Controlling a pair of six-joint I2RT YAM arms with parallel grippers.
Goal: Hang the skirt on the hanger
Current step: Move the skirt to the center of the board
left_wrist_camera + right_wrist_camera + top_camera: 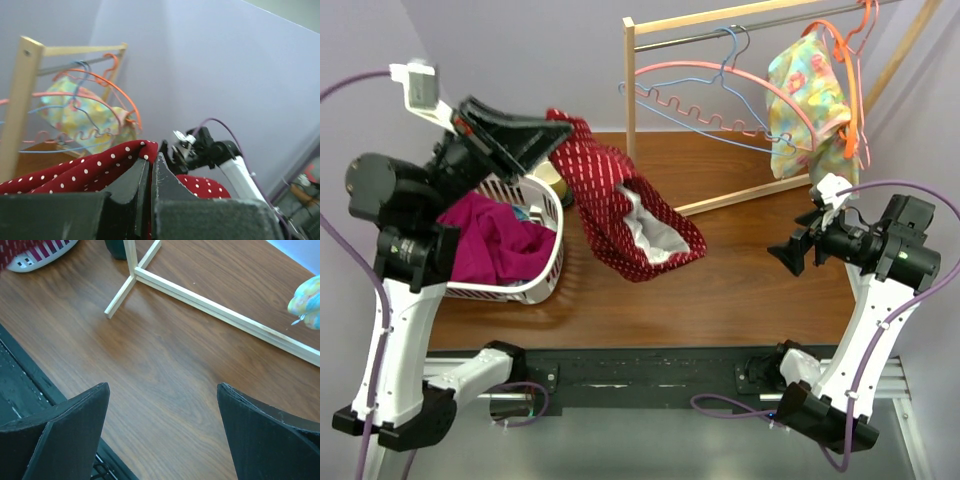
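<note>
Skirt (620, 215), red with white dots, hangs from the left hand (558, 135), which is clamped tight on its top edge. Its lower end drapes to the tabletop (750, 285) beside the white basket (525, 290). The right hand (162, 387) hovers wide open and holds nothing, near the wooden rack (630, 90) of hangers (860, 100).

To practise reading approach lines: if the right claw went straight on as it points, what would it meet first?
The right claw would probably meet the bare table first, short of the rack's base bar; depth unclear.
</note>
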